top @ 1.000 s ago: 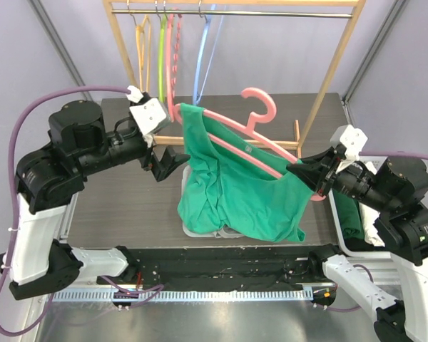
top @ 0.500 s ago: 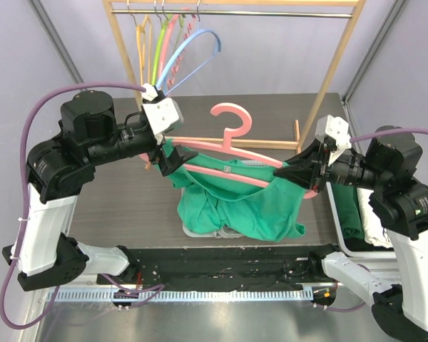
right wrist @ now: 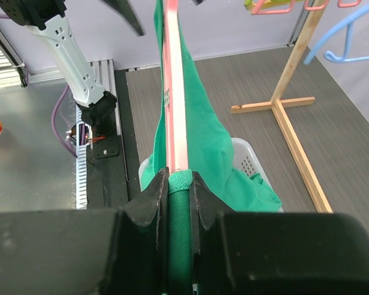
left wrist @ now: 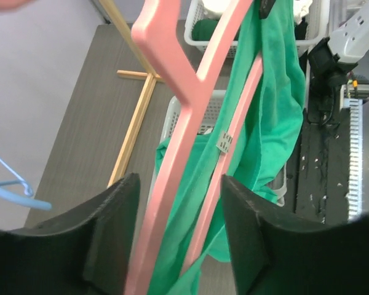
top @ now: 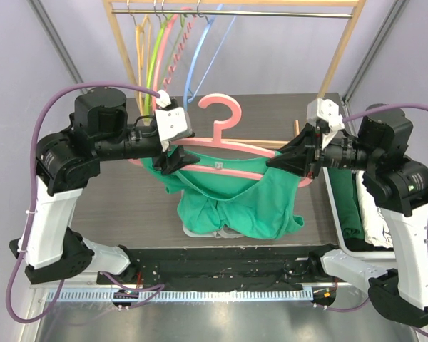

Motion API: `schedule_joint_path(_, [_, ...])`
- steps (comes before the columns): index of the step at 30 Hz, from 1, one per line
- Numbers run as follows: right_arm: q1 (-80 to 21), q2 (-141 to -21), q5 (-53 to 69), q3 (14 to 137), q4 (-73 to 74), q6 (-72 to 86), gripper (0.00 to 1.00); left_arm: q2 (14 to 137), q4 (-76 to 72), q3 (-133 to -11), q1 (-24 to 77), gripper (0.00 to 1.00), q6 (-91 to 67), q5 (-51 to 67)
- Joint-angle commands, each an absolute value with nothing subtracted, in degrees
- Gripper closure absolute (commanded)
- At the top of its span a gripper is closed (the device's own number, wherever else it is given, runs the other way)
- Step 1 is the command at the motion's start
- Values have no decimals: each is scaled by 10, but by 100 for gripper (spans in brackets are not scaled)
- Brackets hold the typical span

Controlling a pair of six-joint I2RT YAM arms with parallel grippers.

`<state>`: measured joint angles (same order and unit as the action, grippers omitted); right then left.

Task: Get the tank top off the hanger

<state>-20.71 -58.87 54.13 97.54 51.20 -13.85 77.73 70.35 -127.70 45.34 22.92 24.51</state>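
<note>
1. R arm is holding a pink hanger [top: 239, 114] in the air over the table [top: 121, 203]. It's sitting roughly level w/ the hook pointing up, in front of a wooden rack [top: 335, 68].
2. L gripper [left wrist: 179, 246] is sitting at the hanger's L end w/ its fingers standing well apart. The hanger's top arm, lower bar and some green cloth are passing between them. The top arm is running close by one finger; can't tell if it's touching.
3. R gripper [right wrist: 178, 200] is sitting at the hanger's R end, fingers pressing together on green cloth of the top wrapped over that end. The pink bar is running straight out from the jaws.
4. The top [top: 253, 203] is hanging on the hanger, bunched and twisted, w/ a small neck label showing by the lower bar.
5. Its lower part is drooping over a white basket [top: 191, 229] near the table's front edge. Can't tell if cloth and basket are touching.
6. The rack is carrying spare hangers [top: 160, 50] in orange, green, pink and blue, all hanging at a slant.
7. A bin [top: 340, 214] is sitting at the table's R edge, under the R arm, holding green and white clothes.
</note>
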Motion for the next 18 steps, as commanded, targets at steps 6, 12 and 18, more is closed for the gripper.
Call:
schedule_joint_path(6, [-211, -616, 525, 982, 453, -144, 99, 768, 698, -1287, 452, 84, 224, 257])
schedule_joint_path(12, [-211, -591, 419, 931, 320, -70, 84, 768, 660, -1268, 452, 88, 212, 222])
schedule_joint_path(18, [-211, -555, 341, 897, 204, -45, 49, 773, 598, -1254, 452, 97, 203, 136])
